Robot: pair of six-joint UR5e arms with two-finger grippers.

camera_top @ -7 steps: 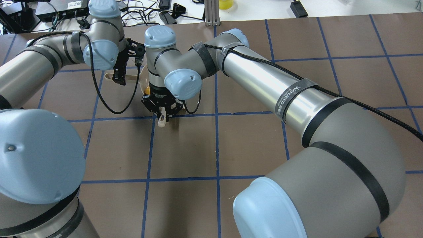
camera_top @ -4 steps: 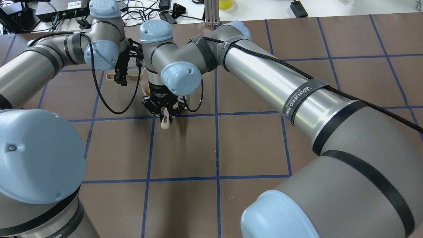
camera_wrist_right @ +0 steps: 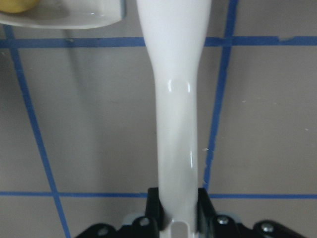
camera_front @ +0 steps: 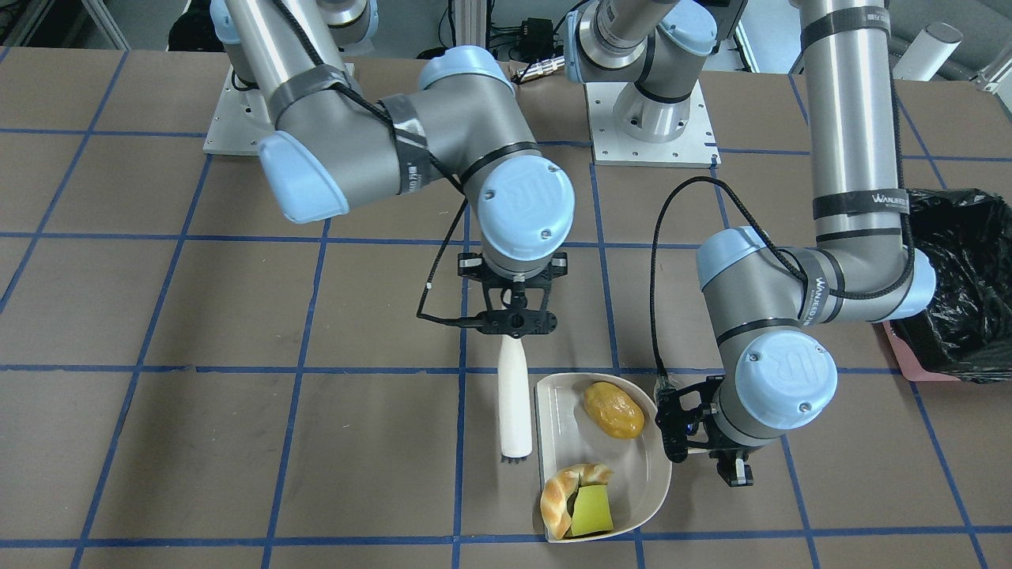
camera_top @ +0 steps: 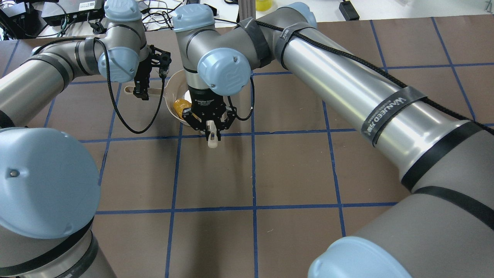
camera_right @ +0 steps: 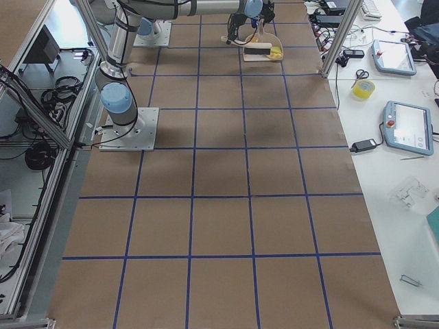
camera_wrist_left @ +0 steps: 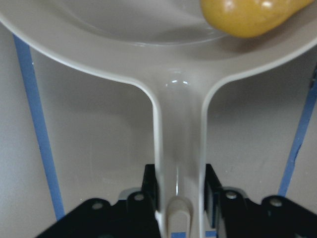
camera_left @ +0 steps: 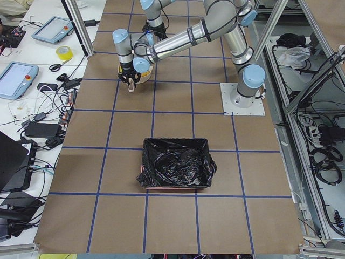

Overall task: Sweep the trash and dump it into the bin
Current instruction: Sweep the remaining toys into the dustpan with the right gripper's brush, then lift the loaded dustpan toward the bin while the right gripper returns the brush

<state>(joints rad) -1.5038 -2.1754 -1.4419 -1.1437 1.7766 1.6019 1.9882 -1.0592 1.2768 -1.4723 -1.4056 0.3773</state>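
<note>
The beige dustpan [camera_front: 642,466] lies on the table and holds all three trash pieces: the golden-brown potato lump [camera_front: 613,409], the tan croissant [camera_front: 563,491] and the yellow-green sponge wedge [camera_front: 591,510]. My left gripper [camera_front: 700,431] is shut on the dustpan's handle [camera_wrist_left: 179,144]. My right gripper [camera_front: 514,321] is shut on a white brush [camera_front: 514,395], which hangs beside the pan with its bristles off the table. In the overhead view the potato [camera_top: 181,104] shows in the dustpan [camera_top: 171,83]. The bin [camera_left: 175,167], a pink box lined with a black bag, stands on my left.
The bin [camera_front: 961,276] sits well in from the table edge behind my left arm's elbow in the front-facing view. Both arm bases [camera_front: 648,118] stand on plates at the robot's side. Blue tape lines grid the brown table [camera_top: 216,173].
My right gripper has carried the brush to the right in the overhead view, off the dustpan, so the pan and potato now show. My left gripper has stayed on the handle.
</note>
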